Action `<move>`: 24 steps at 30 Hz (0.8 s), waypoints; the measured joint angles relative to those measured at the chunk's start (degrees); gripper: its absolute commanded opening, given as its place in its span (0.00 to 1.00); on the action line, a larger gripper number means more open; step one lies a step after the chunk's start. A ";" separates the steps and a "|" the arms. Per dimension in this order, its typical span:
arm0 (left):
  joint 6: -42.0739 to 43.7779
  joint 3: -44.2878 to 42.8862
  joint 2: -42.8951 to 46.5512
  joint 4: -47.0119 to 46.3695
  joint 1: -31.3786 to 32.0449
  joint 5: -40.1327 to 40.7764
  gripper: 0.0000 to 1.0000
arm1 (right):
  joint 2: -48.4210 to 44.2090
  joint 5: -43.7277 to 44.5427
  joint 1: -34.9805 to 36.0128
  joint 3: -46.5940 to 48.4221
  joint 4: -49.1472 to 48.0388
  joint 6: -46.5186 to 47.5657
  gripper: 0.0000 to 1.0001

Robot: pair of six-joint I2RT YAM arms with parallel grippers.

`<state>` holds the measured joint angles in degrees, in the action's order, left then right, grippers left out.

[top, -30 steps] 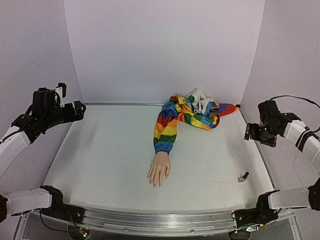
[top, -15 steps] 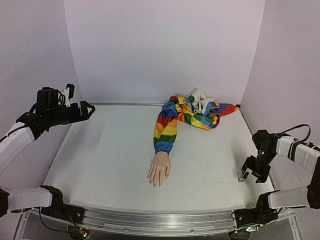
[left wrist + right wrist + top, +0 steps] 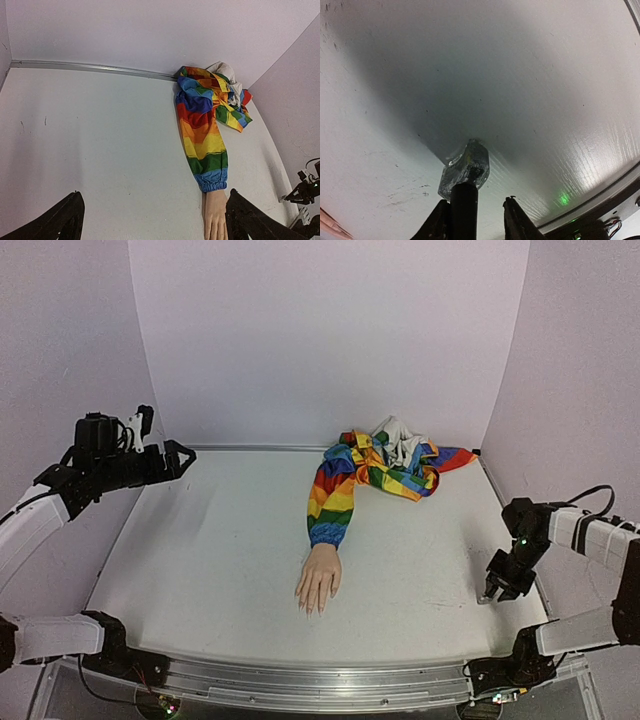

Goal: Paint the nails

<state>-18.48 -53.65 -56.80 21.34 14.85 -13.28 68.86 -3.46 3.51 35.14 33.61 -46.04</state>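
The pale mannequin hand [image 3: 319, 583] lies palm down mid-table, its arm in a rainbow-striped sleeve [image 3: 335, 502]. Its nails, at the fingertips [image 3: 310, 607], are too small to make out. The left wrist view shows the hand [image 3: 216, 215] only down to the knuckles, below the sleeve [image 3: 202, 135]. My left gripper [image 3: 172, 455] hovers open at the far left, high above the table. My right gripper [image 3: 497, 590] is down at the right edge. In the right wrist view its jaws [image 3: 475, 201] straddle the black cap of a small glass bottle [image 3: 467, 162]; one finger touches the cap, the other stands slightly off it.
The sleeve ends in a bunched heap of rainbow and white cloth [image 3: 400, 458] at the back wall. A metal rail [image 3: 320, 680] runs along the near table edge. The right side wall stands close to the right arm.
The right arm dropped from mid-air to the bottle at the right edge, and its jaws narrowed around the cap. The left arm moved slightly right and forward, staying open.
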 measured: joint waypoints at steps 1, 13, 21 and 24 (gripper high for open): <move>-0.04 0.00 -0.04 -0.22 0.00 -0.09 0.99 | 0.24 0.02 0.00 0.39 0.00 0.04 0.27; -1.03 0.00 -1.03 -0.98 0.00 -1.33 0.99 | 1.09 0.07 0.02 2.36 0.61 0.63 0.00; -3.04 -0.15 -5.62 -1.42 0.39 -7.04 0.99 | 2.34 -8.20 5.68 10.32 -2.60 11.34 0.00; -4.44 -0.92 -9.70 -1.70 0.70 -11.43 1.00 | 5.55 -10.95 13.40 16.48 -5.53 17.40 0.00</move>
<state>-22.92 -54.57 -66.50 19.64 15.55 -24.71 74.41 -14.41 16.91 51.62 28.08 -28.64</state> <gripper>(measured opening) 0.995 0.130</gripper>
